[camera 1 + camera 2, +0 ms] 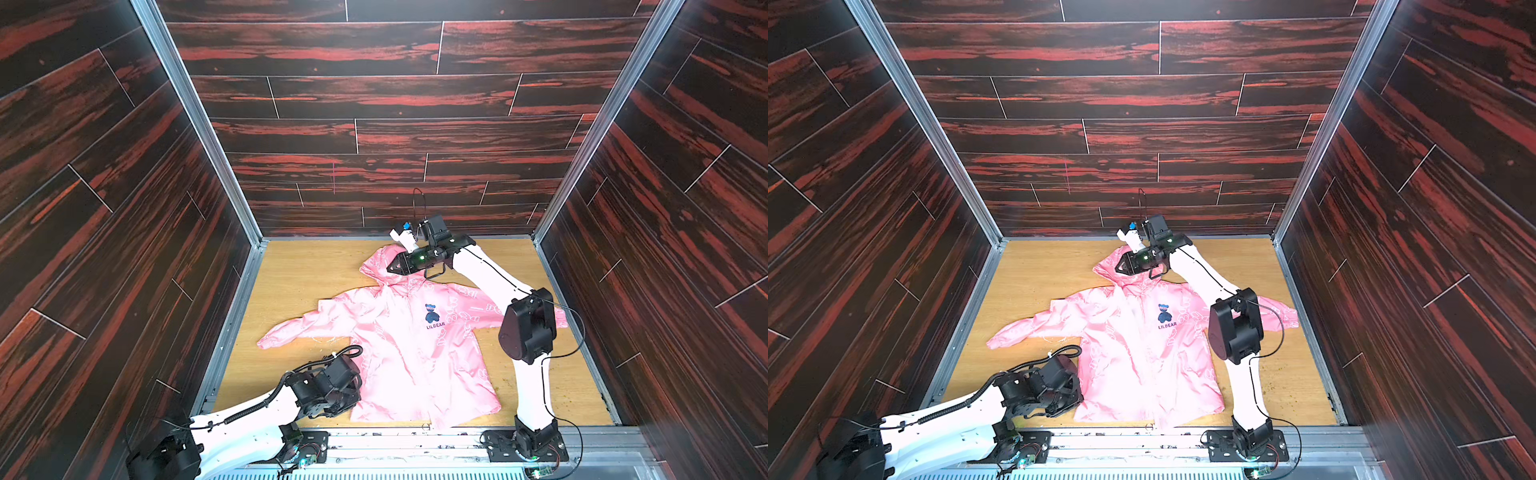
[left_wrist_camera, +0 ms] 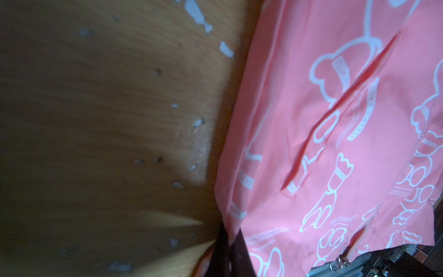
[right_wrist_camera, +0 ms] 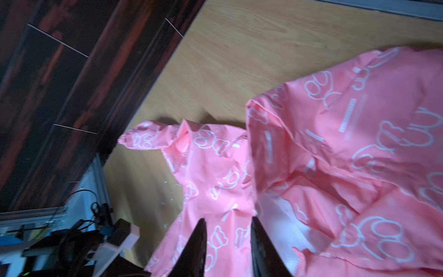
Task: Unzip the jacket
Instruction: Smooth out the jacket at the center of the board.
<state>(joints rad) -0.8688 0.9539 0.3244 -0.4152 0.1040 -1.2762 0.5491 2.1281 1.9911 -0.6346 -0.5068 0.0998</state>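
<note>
The pink jacket [image 1: 399,353] [image 1: 1133,361] lies face up on the wooden table [image 1: 307,274], hood [image 1: 376,262] toward the back and dark bear logo [image 1: 434,316] on the chest. My left gripper [image 1: 356,408] [image 2: 227,237] is at the hem's left corner, shut on a pinch of jacket [image 2: 335,144] fabric. In that left wrist view the zipper slider [image 2: 340,261] with its metal pull sits at the hem end. My right gripper [image 1: 388,268] [image 3: 229,219] hovers over the hood, open, with nothing between its fingers. White lining [image 3: 282,227] shows at the neck opening.
Dark red wood-panel walls [image 1: 124,249] with metal corner rails enclose the table on three sides. The right arm's black elbow [image 1: 528,326] hangs over the jacket's right sleeve. Both arm bases sit on the metal rail [image 1: 415,440] along the front edge. Small white flecks [image 2: 226,49] dot the wood.
</note>
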